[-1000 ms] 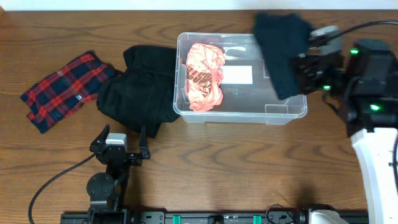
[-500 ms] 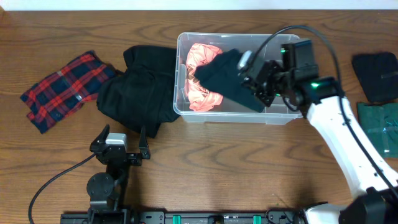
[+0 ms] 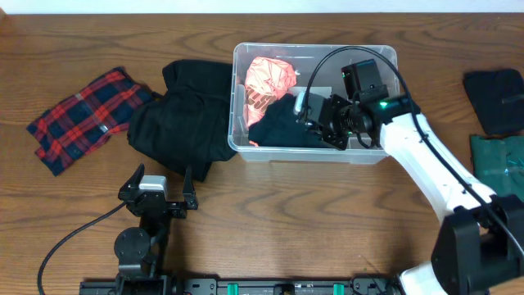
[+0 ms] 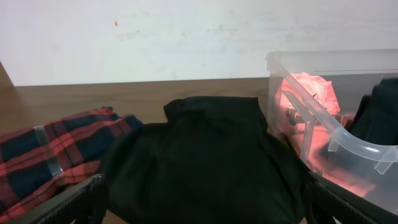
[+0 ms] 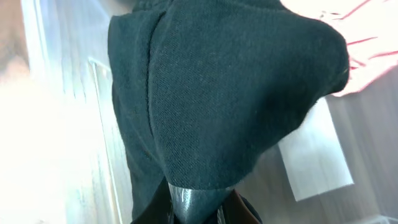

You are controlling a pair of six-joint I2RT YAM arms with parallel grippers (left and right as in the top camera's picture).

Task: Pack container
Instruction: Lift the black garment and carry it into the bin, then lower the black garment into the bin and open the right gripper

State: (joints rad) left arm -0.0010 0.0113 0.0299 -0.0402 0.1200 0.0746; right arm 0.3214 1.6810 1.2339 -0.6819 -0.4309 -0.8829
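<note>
The clear plastic container stands at mid-table, with a pink garment in its left part. My right gripper is inside it, shut on a dark navy garment that lies low in the container beside the pink one. In the right wrist view the navy garment fills the frame above the white label on the container's base. My left gripper is open and empty near the front edge. In the left wrist view it faces a black garment and the container's corner.
A black garment lies against the container's left wall. A red plaid cloth lies at far left. A dark garment and a green one lie at the right edge.
My right gripper has carried the navy garment from the right of the container over it and lowered it inside. The left arm has not moved.
</note>
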